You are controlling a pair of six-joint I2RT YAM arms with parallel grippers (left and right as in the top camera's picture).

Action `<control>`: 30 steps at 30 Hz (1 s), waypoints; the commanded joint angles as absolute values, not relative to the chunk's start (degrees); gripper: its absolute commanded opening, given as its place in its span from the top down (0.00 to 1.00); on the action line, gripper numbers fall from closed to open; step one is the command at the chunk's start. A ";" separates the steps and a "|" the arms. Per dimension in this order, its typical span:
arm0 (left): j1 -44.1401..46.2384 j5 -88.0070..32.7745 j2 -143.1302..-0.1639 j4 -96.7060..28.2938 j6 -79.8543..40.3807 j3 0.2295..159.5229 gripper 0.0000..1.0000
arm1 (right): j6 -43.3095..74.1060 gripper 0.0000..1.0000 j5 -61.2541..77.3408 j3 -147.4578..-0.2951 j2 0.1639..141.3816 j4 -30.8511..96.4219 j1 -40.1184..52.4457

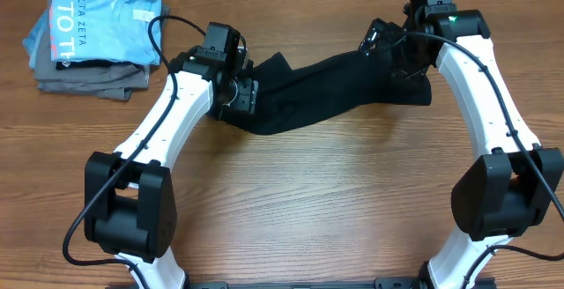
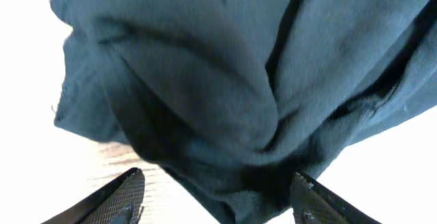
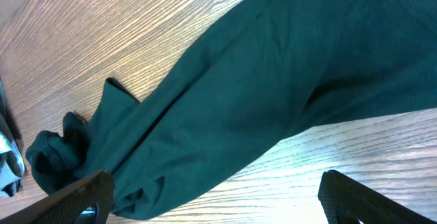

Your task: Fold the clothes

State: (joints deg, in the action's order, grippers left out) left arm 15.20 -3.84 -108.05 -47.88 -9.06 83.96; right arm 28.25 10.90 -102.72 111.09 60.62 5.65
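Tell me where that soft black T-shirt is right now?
Overhead, the soft black T-shirt lies bunched across the far side of the wooden table, between the left gripper and right gripper.

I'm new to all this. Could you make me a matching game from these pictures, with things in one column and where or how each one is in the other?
Things:
1. black T-shirt
2. light blue T-shirt
3. grey folded garments
4. table

Descriptions:
A. on top of the corner stack
B. light wood grain
C. stretched out in a crumpled band
D. at the bottom of the stack

Pairs: 1-C, 2-A, 3-D, 4-B
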 commanded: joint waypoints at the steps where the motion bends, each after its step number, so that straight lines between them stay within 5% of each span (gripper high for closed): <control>1: 15.68 -5.67 -107.98 -48.88 -10.57 85.34 0.29 | 28.10 0.00 9.89 -102.54 111.24 60.38 5.45; 23: 16.03 -5.39 -113.25 -47.27 -15.42 85.21 0.33 | 28.12 0.00 9.02 -102.54 111.24 60.58 5.45; 30: 15.99 -5.37 -114.19 -44.14 -15.42 85.56 0.56 | 28.10 0.00 8.34 -102.54 111.24 60.58 5.45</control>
State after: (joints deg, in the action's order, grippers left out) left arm 15.40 -4.78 -113.93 -44.62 -14.87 84.01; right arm 28.29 9.63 -102.72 111.11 60.71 5.65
